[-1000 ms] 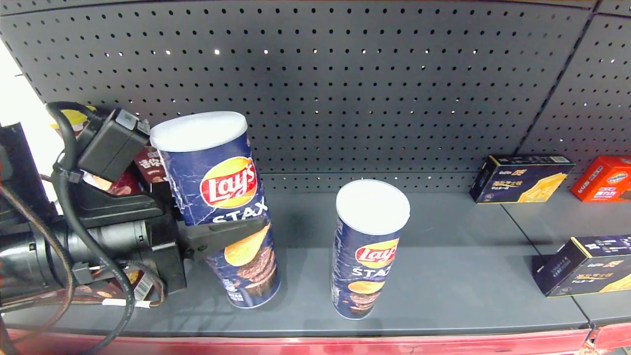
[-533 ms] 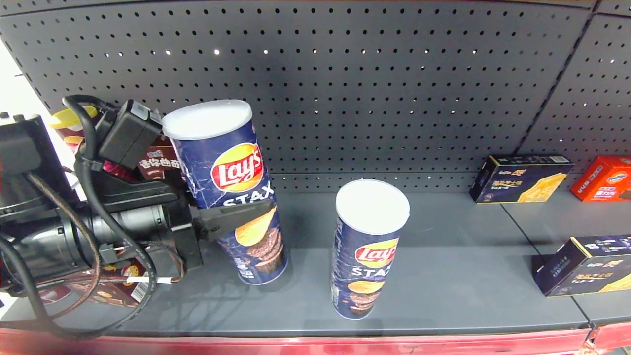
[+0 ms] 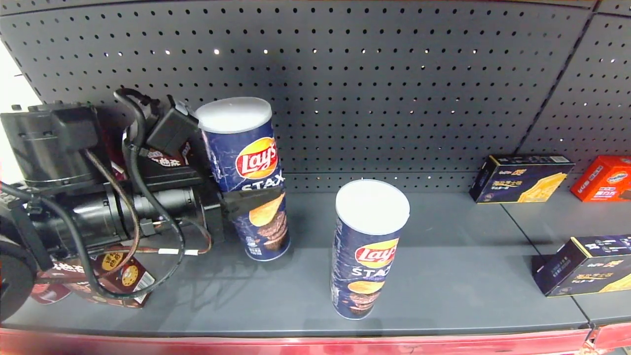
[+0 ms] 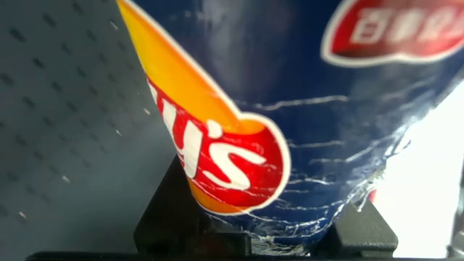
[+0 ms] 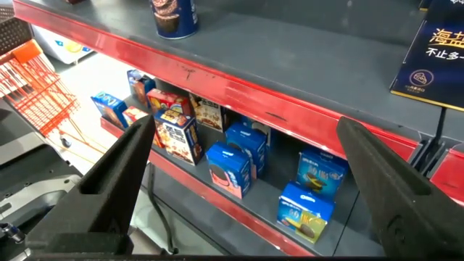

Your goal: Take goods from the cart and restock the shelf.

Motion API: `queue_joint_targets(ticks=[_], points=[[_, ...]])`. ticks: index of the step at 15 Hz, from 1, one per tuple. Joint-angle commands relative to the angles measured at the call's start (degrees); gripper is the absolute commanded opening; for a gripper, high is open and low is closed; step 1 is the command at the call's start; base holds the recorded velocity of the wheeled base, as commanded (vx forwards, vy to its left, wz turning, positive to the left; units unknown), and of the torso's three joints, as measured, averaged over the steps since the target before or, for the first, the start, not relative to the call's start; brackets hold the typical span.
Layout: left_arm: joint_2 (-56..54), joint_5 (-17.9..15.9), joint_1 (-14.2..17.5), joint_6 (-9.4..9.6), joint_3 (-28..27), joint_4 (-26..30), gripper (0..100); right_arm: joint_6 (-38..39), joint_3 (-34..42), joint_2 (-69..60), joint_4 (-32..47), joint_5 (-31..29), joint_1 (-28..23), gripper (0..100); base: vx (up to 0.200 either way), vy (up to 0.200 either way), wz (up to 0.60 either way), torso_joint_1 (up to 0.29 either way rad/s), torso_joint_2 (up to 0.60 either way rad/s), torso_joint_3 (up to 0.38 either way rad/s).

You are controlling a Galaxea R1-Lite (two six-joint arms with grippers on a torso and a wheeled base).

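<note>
Over the last second the left tool (image 3: 252, 198) has carried its can (image 3: 244, 148) rightward and deeper onto the shelf (image 3: 468, 276).

Head view: the arm lies level and the tool is clamped on the can's middle. The can's base is at or just above the shelf. A second can (image 3: 369, 246) stands apart to the tool's right. The can is still being carried, not yet ready for release.

Left wrist view: the can is pinched between both fingers.

Right wrist view: the right tool (image 5: 246, 181) is spread wide and empty.

Rear can (image 3: 249, 182), front can (image 3: 367, 246): navy w/ white crackle lines, white lids, red-yellow logo. Shelf (image 3: 443, 276): grey deck, red front edge. Back panel (image 3: 345, 98): dk grey, hole-dotted. Navy-yellow box (image 3: 520, 178); orange box (image 3: 604, 177). Cart (image 5: 32, 72): orange wire grid. Lower boxes (image 5: 230, 170): blue.
</note>
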Motion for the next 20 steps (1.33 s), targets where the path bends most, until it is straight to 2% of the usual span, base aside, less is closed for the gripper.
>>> queue_joint_targets(ticks=[1,3,4,7,9,11,18,20], points=[[3.19,-0.23,0.91,0.06,-2.63,-0.01,0,-0.01,0.00,0.11,-0.11,0.00,0.03,100,0.000,0.000,0.00,0.000,0.00,0.000],[3.37,-1.20,0.83,0.06,-3.42,0.16,0,-0.01,0.00,0.11,-0.11,0.00,0.03,100,0.000,0.000,0.00,0.000,0.00,0.000],[4.24,-3.13,0.83,0.15,-3.60,0.08,0,-0.01,0.00,0.11,-0.02,0.00,0.03,100,0.000,0.000,0.00,0.000,0.00,0.000],[6.97,-3.40,0.56,0.32,-6.06,-0.10,0,-0.01,0.00,0.11,-0.02,0.00,0.03,100,0.000,0.000,0.00,0.000,0.00,0.000],[10.84,-3.83,0.65,0.32,-11.60,-0.01,0,-0.01,0.00,0.11,-0.02,0.00,0.03,100,0.000,0.000,0.00,0.000,0.00,0.000],[13.47,-3.92,0.39,0.50,-14.67,-0.10,0,-0.01,0.00,0.11,-0.02,0.00,0.03,100,0.000,0.000,0.00,0.000,0.00,0.000],[22.00,-4.01,-4.62,1.12,-21.44,-2.65,0,-0.01,0.00,0.11,-0.02,0.00,0.03,100,0.000,0.000,0.00,0.000,0.00,0.000],[24.90,-3.92,-5.06,1.20,-23.73,-3.53,0,-0.01,0.00,0.11,-0.02,0.00,0.03,100,0.000,0.000,0.00,0.000,0.00,0.000]])
